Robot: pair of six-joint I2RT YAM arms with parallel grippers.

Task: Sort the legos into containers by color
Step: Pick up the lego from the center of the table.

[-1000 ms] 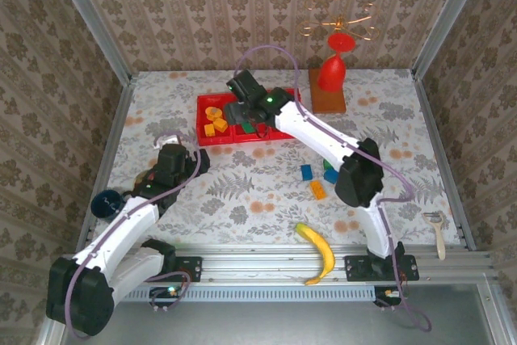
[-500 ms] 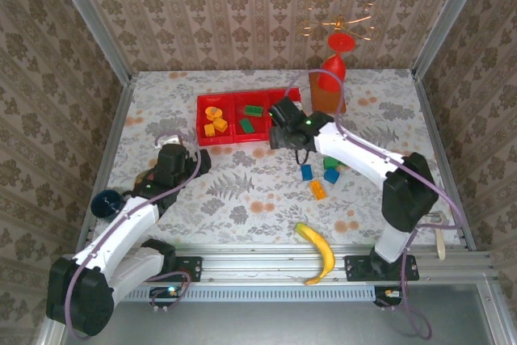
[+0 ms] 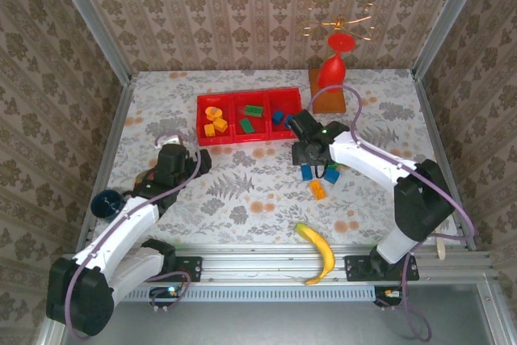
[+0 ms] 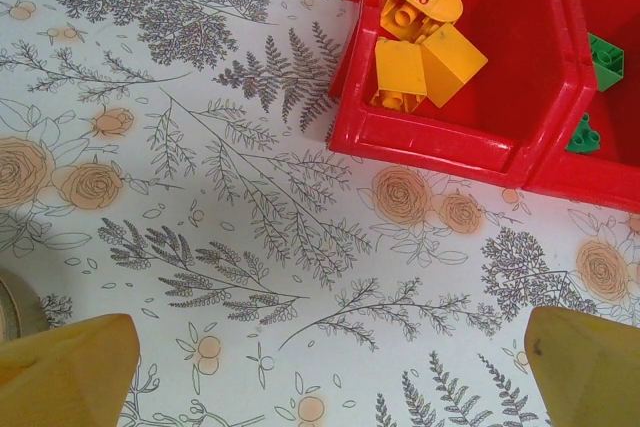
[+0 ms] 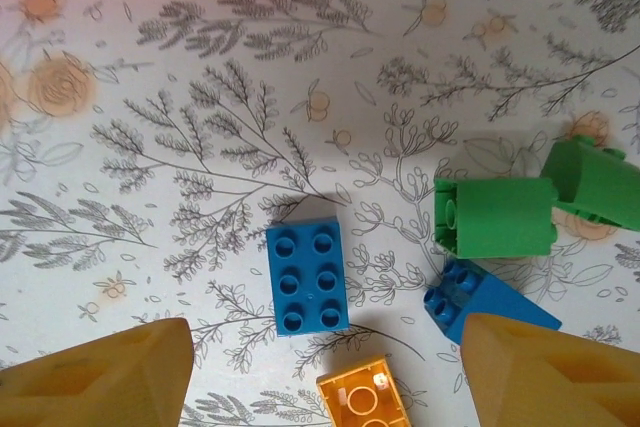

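— What is enclosing the table [image 3: 242, 195]?
— Walls [image 3: 242, 14] in beige damask paper are standing on three sides, and aluminium posts [image 3: 91, 18] are running up the corners.
— And its top?
— It is showing grey ferns and orange flowers on white.

Container: one red tray [image 3: 234, 141], three square compartments in a row, lying flat at the far middle of the table [image 3: 242, 199].

Left compartment: three orange-yellow bricks [image 4: 400, 72], jumbled and touching; one bears a label reading 120. Middle compartment: green bricks [image 3: 250, 117], two seen. Right compartment: two blue pieces [image 3: 278, 117].

Loose cluster, near and right of the tray:
- blue six-stud brick [image 5: 309, 277], flat, studs up
- green brick [image 5: 495, 217], on its side, to its right
- second green one [image 5: 590, 182], just beside, further right
- blue sloped brick [image 5: 490, 305], just nearer
- orange brick [image 5: 365, 397], nearest, cut by the frame edge
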